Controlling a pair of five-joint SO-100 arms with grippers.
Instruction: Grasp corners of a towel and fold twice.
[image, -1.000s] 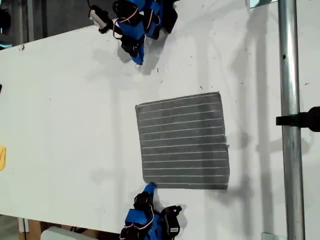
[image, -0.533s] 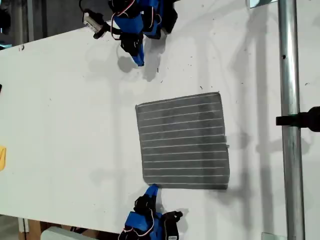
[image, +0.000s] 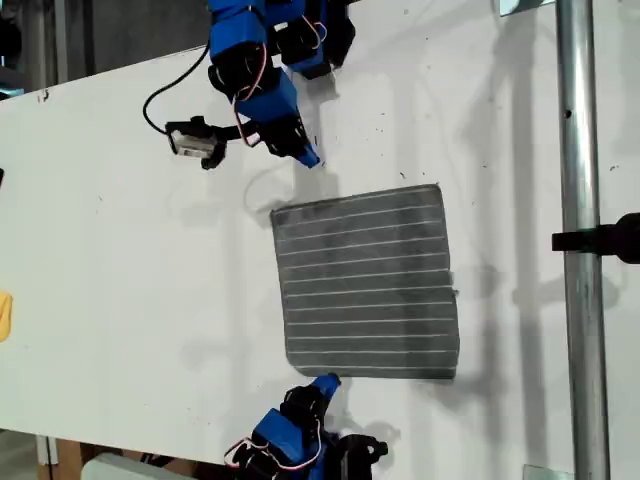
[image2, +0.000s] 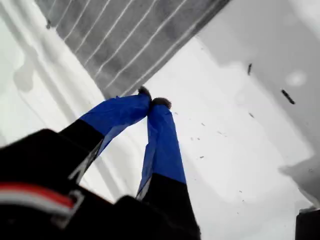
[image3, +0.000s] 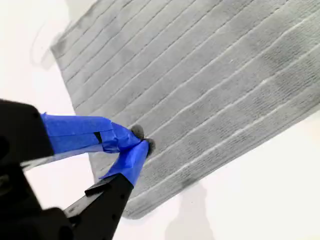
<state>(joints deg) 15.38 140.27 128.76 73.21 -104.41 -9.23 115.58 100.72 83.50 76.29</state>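
Spread flat and unfolded on the white table (image: 130, 280): the towel (image: 365, 280) (image2: 115, 35) (image3: 200, 75), dark grey with thin white stripes running across the exterior view, all four corners lying down. To the exterior view's right of it, well apart, a metal pole (image: 578, 250). At the exterior view's bottom edge, my first gripper (image: 327, 381) (image2: 152, 102), blue-taped jaws pressed together with nothing between them, tip over bare table just outside the towel's lower edge and just beside the lower-left corner (image: 291, 366) (image2: 111, 92); apart from the cloth, though not clear whether resting on the table. At the exterior view's top, my second gripper (image: 312, 161) (image3: 142, 140), jaws likewise closed and empty, pointing toward the towel's upper edge, near the upper-left corner (image: 274, 212) (image3: 56, 46). Over bare table in the exterior view, yet seen against the striped fabric in the second wrist view, so apparently raised above the surface; contact with the cloth impossible to judge
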